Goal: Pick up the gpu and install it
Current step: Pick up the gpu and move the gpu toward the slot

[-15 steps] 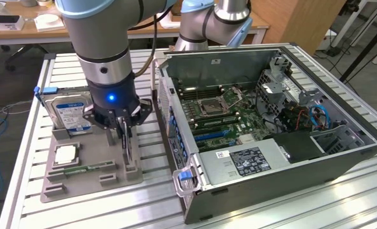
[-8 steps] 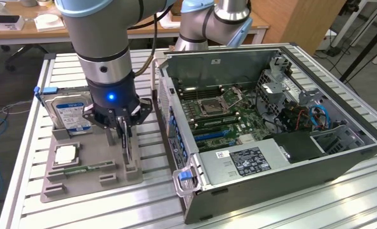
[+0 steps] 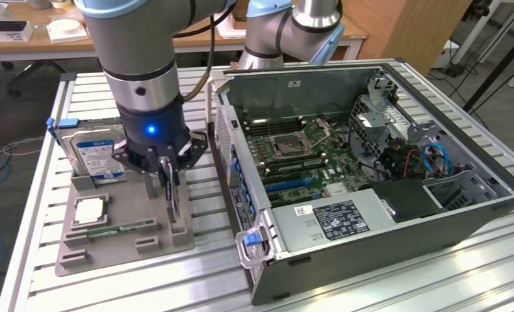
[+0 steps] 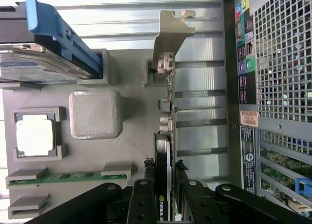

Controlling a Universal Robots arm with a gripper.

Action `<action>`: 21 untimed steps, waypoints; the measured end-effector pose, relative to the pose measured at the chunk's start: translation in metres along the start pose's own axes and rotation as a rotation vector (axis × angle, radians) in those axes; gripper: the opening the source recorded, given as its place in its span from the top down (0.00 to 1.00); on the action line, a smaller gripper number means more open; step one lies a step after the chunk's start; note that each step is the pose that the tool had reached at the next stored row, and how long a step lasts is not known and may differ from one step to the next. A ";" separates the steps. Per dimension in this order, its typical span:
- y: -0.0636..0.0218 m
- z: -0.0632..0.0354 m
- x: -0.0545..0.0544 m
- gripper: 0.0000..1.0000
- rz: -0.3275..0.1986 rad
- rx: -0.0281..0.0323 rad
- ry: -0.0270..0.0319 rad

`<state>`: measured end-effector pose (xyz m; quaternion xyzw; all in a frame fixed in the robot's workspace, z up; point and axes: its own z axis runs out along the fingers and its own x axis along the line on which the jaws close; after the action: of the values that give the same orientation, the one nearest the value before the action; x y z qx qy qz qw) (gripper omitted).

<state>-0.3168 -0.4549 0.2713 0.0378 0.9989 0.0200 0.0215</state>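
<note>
While the open computer case lies at the exterior view's right, I see the grey parts tray just beside it. The gpu stands on edge along the tray's case-side border. My gripper is partly closed, clamping the card's two faces.

Lab corner — slatted metal table.
Wooden desk behind, wooden cabinet beside it, grey floor.
</note>
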 end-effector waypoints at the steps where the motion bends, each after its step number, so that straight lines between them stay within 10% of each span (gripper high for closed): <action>1: 0.0000 -0.0010 0.000 0.73 0.000 0.0000 0.0000; 21: 0.0002 -0.0052 0.000 0.74 0.000 0.0002 0.0000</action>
<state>-0.3168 -0.4549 0.2765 0.0378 0.9989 0.0199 0.0214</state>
